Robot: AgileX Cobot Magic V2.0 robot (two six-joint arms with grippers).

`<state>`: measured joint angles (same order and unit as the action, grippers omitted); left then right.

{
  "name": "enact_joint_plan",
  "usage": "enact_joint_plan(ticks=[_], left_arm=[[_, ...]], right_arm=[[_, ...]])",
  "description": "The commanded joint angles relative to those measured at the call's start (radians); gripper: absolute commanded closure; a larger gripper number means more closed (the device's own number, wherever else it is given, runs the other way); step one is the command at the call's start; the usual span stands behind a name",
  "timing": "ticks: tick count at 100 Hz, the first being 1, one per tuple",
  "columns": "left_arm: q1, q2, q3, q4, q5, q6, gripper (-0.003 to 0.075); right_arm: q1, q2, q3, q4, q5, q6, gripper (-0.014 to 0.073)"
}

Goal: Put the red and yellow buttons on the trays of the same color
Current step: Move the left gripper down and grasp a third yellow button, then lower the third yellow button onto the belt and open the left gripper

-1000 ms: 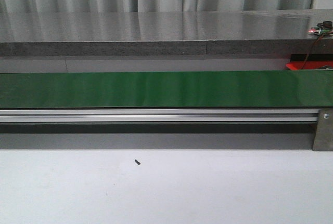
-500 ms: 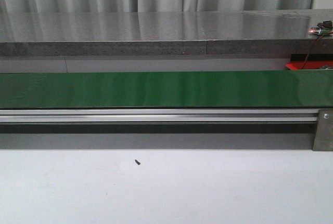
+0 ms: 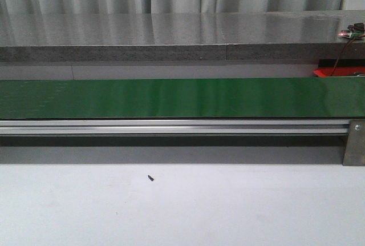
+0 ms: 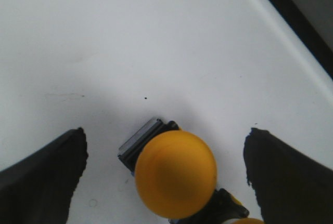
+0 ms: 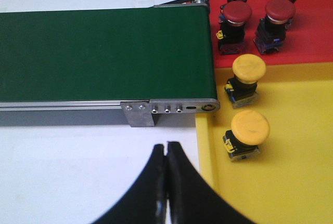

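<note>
Front view is showing the long green conveyor belt [image 3: 182, 97] running across the whole width, with a white table surface [image 3: 228, 212] lying open on the near side of the belt and a grey stone-like ledge [image 3: 171, 35] stretching along its far side; neither arm is appearing there. No brand, label or writing is readable in any view.

Just past the belt's end, the right wrist view is showing a red plastic tray [image 5: 307, 31] and a yellow plastic tray [image 5: 281, 172] lying edge to edge. Four red mushroom-head push buttons [image 5: 237, 13] are standing in the red tray, near the belt's end. Two yellow mushroom-head push buttons [image 5: 248, 133] are standing in the yellow tray, near its belt-side rim; much of that tray's floor is lying bare.

Black right gripper [image 5: 166, 161] is hanging over the white table just before the belt's end bracket, fingers pressed together on nothing.

Black left gripper [image 4: 166, 167] is hovering with fingers spread wide on either side of a yellow mushroom-head button on the table [image 4: 176, 174], not touching it.
</note>
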<state>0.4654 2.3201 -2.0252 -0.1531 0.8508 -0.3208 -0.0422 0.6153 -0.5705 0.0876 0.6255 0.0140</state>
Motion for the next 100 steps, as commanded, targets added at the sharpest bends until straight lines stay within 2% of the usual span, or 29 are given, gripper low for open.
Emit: enact_joint_plan(ticks=[1,14,28,39,73,100], left_arm=[[0.003,-0.051,-0.035,-0.007,-0.03,-0.012,0.0145],[0.003,-0.046,-0.035,-0.007,-0.043,-0.012,0.0176],[0.005,-0.046,-0.035,-0.007,-0.064,-0.012,0.0346],[0.005,-0.046,-0.035,-0.007,-0.066,-0.012,0.0424],[0.012,-0.129,-0.065,-0.003,-0.04,0.009,0.0437],[-0.02,-0.25,-0.063,-0.003,0.091,0.123,0.0437]], right_arm=[[0.003,-0.001,-0.025,0.0,-0.062,-0.001,0.0652],[0.003,-0.001,-0.025,0.0,-0.062,-0.001,0.0652],[0.003,-0.001,-0.025,0.0,-0.062,-0.001,0.0652],[0.003,-0.001,-0.025,0.0,-0.062,-0.001,0.0652],[0.003,-0.001,-0.025,0.0,-0.062,-0.001,0.0652],[0.003,-0.001,-0.025,0.0,-0.062,-0.001,0.0652]])
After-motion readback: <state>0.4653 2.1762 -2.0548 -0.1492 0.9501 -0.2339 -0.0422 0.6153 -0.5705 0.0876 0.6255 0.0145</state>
